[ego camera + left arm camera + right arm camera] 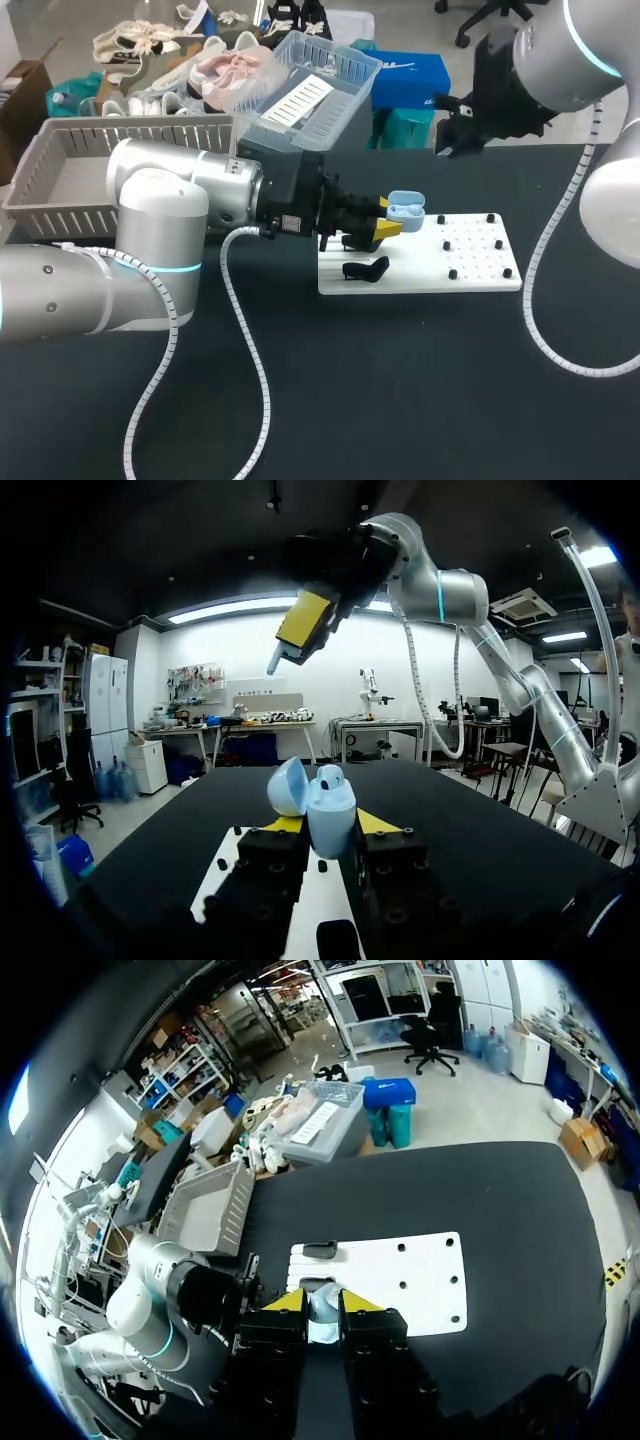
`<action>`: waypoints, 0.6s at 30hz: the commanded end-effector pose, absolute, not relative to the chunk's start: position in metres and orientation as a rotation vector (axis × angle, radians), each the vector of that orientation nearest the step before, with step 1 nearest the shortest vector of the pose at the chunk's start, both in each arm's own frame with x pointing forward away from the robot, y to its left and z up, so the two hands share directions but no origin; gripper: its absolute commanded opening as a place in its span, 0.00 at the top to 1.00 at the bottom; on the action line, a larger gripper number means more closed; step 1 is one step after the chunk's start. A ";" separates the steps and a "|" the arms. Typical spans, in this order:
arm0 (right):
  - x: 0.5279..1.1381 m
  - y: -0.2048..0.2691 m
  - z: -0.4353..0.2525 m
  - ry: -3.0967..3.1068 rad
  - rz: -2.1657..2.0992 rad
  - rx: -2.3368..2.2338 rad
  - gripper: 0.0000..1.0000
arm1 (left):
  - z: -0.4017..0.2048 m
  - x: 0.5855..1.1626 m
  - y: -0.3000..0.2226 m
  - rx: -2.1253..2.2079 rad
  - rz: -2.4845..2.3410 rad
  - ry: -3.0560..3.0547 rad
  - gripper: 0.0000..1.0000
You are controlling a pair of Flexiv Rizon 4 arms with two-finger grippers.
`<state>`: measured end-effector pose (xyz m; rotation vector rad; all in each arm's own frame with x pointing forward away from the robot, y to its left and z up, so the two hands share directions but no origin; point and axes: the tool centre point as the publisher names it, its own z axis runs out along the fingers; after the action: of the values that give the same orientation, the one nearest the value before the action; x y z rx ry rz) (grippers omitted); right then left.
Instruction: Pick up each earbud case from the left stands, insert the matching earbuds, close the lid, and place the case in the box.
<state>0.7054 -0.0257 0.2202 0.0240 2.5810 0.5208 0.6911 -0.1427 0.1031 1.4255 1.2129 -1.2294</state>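
Over the end of the white peg board (470, 262) that lies nearer the grey basket (60, 165), the left claw (387, 224) is closed on the light blue earbud case (330, 818). Its two yellow tips press the lower body of the case from both sides. The case stands upright, lifted off the board, with its lid (289, 786) open and leaning to one side. Something rounded sits in the top of the case, probably one earbud, but I cannot tell whether the second place is filled. One black stand (365, 269) lies free on the board, just beside the left claw. The right claw (322, 1302) hangs high above the same end of the board, almost straight over the case. It is nearly closed, but I cannot tell if it carries an earbud. I think the danger now is in the meeting of the two arms. If the right claw descends a little off line, it may strike the open lid or push the case crooked in its narrow grip. An earbud that misses its socket could then fall on the black bench (400, 400) and roll away from the board.
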 end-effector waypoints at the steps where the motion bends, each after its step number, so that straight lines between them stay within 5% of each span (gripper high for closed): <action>1: 0.690 -0.021 0.229 2.634 0.574 0.003 1.00 | 0.103 0.691 -0.143 1.425 -1.226 1.215 1.00; 18: 0.666 0.007 0.216 2.954 0.643 -0.209 1.00 | 0.103 0.691 -0.143 1.425 -1.226 1.215 1.00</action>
<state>0.6589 0.0042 0.2169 -0.1230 2.7574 0.6047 0.6911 -0.1428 0.1031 1.4255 1.2129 -1.2294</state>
